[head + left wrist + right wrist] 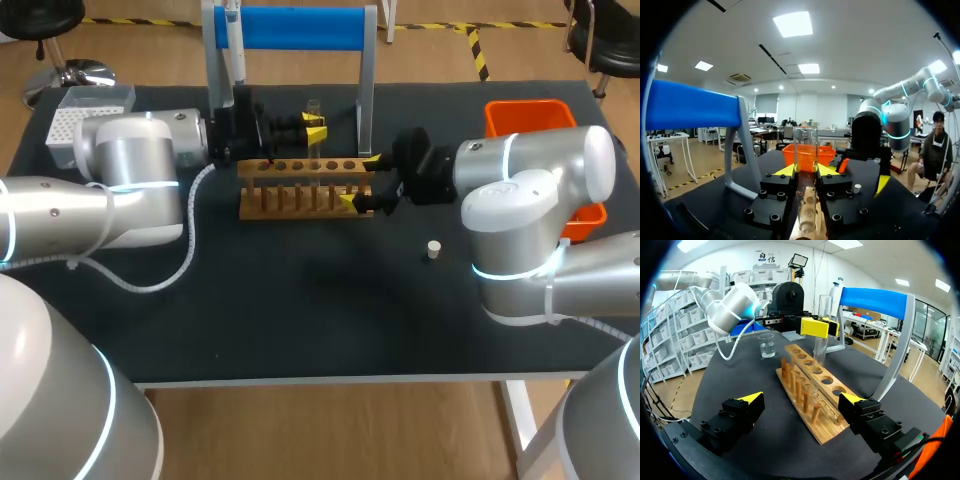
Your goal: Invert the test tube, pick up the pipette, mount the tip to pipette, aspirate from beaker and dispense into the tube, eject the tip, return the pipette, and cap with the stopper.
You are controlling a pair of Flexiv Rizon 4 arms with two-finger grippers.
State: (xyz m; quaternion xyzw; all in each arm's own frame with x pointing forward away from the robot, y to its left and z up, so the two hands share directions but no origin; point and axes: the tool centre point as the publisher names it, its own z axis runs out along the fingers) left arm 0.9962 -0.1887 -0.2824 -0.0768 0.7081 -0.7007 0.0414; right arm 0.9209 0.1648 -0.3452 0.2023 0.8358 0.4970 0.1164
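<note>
The test tube point(805, 145) stands upright between the yellow tips of the left gripper point(806, 172), which press on it from both sides just below its open mouth. It is a clear, smooth glass cylinder. Its lower end reaches one of the round holes in the wooden rack point(810, 390), though I cannot tell if it is seated there or just above.

The rack is a pale, grained block with a row of holes on top and a row of pegs along its side. Its near end lies between the fingers of the right gripper point(802, 400), which are spread wide and touch nothing.

A small glass beaker point(767, 346) of clear liquid stands beyond the rack. The pale, stubby stopper point(433, 249) lies alone on the matte black table point(300, 310).
</note>
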